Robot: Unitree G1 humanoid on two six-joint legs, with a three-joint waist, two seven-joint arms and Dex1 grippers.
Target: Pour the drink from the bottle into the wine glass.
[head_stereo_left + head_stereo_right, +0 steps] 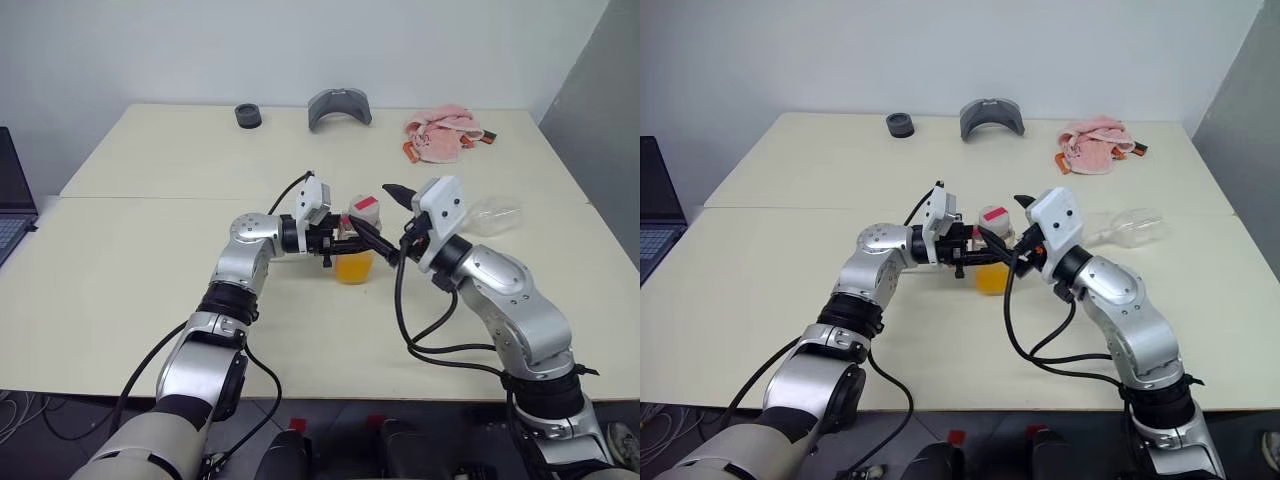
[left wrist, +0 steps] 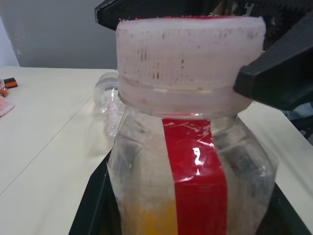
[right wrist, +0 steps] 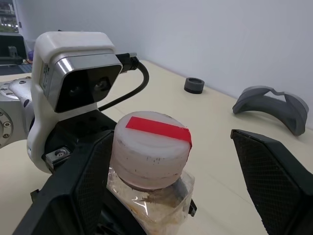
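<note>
The small clear plastic bottle [image 1: 355, 252] with a red label strip is held upright by the closed left gripper [image 1: 345, 240], near the middle of the cream tabletop [image 1: 150, 270]. Its white, red-taped cap [image 3: 150, 149] is still on, and the orange drink [image 1: 354, 267] sits low inside. The right gripper [image 3: 168, 188] is spread wide around the cap (uncapping is judged to be the step in hand). Nothing has been poured. The clear wine glass [image 1: 492, 216] lies on its side toward the right edge and would need righting. Along the far edge are a pink cloth [image 1: 440, 136], a grey curved piece [image 1: 339, 106] and a dark ring [image 1: 248, 116], none obstructing.
</note>
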